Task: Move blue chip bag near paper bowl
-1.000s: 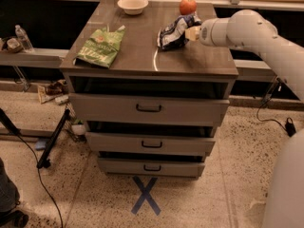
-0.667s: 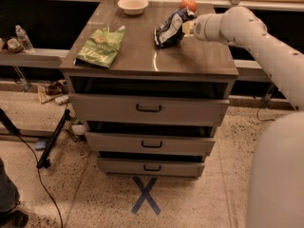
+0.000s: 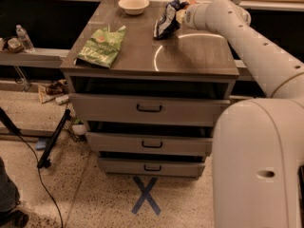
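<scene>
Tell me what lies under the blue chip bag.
Only the steel cabinet top shows beneath the blue chip bag, which the pincer grips near the back edge. The bag covers the spot directly below it.

1. The indoor light is moderate and warm. It gives a yellowish-brown cast to the grey metal-topped drawer counter and the speckled terrazzo floor.
2. Light falls from above. The counter's top carries pale curved arcs of glare, one near its middle and one toward the right rear.
3. The smooth white robot arm is the brightest surface, with soft shading along its underside.
4. The gripper, over the counter's rear right, holds the glossy dark blue chip bag, whose foil shows silvery glints.
5. The gaps above the drawers and the space behind the counter lie in deep shadow.
</scene>
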`<state>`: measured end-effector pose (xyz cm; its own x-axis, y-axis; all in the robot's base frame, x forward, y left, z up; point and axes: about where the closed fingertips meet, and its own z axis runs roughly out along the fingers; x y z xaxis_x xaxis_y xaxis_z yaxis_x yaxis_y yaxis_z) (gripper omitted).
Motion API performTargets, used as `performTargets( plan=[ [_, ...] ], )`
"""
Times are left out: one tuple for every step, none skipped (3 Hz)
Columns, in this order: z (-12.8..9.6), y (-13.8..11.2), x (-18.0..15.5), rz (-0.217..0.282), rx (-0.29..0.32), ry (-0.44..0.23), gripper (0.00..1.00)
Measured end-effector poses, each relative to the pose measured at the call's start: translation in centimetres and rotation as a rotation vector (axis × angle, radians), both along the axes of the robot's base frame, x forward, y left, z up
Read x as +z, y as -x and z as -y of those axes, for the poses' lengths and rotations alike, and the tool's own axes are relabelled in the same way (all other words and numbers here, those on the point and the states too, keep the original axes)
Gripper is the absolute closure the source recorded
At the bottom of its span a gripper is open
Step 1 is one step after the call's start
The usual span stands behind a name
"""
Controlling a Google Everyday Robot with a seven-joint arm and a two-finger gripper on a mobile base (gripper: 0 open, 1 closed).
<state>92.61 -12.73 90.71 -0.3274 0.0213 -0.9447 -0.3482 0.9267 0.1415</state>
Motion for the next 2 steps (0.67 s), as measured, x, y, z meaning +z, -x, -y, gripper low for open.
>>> performTargets(
  plan=[
    [-1.2,-2.3,0.4,-0.004,-0.048,0.012,1.00],
    [-3.1,-4.1,0.5,-0.011,-0.067,0.017,1.00]
  ],
)
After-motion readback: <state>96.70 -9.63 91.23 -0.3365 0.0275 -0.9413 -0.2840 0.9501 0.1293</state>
